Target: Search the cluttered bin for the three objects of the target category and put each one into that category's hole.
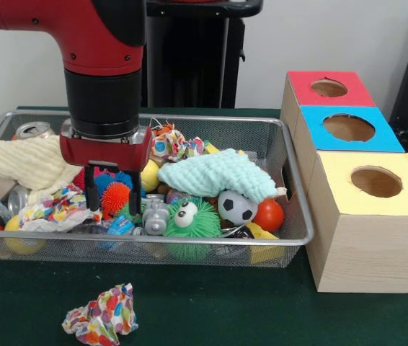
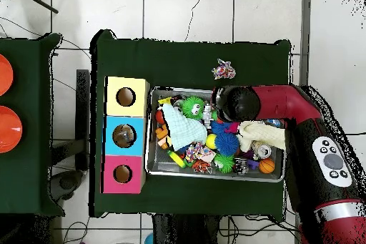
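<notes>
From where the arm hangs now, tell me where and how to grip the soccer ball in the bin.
Grip the soccer ball across its middle, coming straight down from above. It is round, so any opposite pair of sides should do, but the mint cloth overlaps its top edge, and the red ball and green fuzzy toy press in at its sides, so the front-to-back line looks freest.

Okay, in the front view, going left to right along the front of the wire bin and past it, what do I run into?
Cream knitted cloth → pincer over the orange spiky ball → green fuzzy ball with eyes → soccer ball → red ball → yellow-topped box.
</notes>
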